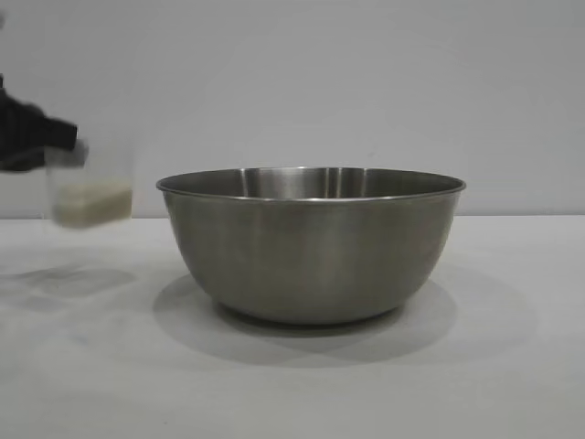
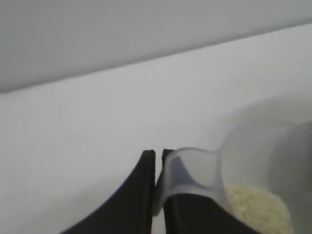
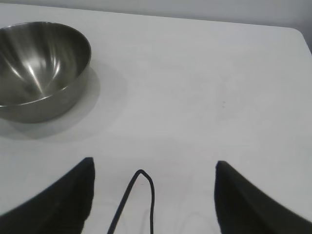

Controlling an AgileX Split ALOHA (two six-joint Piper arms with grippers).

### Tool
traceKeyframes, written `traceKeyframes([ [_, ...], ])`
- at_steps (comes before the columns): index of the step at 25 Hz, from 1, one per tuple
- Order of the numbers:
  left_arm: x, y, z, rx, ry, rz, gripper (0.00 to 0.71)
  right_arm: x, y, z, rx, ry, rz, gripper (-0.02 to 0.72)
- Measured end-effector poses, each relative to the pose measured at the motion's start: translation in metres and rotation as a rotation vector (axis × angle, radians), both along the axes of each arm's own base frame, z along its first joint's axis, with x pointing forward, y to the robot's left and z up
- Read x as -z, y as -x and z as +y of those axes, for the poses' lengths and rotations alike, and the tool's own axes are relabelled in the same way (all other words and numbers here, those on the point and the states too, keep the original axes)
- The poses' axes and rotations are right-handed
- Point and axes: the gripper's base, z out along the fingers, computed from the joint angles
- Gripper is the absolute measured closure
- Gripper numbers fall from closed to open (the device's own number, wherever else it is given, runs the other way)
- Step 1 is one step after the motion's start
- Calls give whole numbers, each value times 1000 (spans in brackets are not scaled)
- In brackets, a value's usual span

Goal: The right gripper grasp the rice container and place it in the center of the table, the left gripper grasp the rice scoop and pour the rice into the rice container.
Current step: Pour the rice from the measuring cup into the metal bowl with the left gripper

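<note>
While the right tool [image 3: 153,195] gapes idle, left tool [image 2: 158,195] lifts the rice scoop [image 1: 89,187], clamped.

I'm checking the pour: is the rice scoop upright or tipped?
Upright: the rice scoop hangs level in the left tool, rice settled at its bottom.

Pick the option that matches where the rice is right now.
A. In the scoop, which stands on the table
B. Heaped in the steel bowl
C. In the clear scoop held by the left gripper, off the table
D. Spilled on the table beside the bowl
C: the rice sits in the rice scoop, whose handle the left gripper pinches, lifted above the table beside the empty rice container.
</note>
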Motion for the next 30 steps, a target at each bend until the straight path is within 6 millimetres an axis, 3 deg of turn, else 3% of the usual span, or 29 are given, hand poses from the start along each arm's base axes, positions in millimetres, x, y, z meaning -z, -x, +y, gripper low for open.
traceKeyframes([
  [5,-38,-23,-21,142,-78,-189,710,0,0,0,0,0,0,258],
  [9,-54,-24,-47,273,-208,-336,710,0,0,0,0,0,0,258],
  [18,-48,-6,-97,400,-501,-538,710,0,0,0,0,0,0,258],
  [30,-37,2,-116,444,-826,-750,710,0,0,0,0,0,0,258],
])
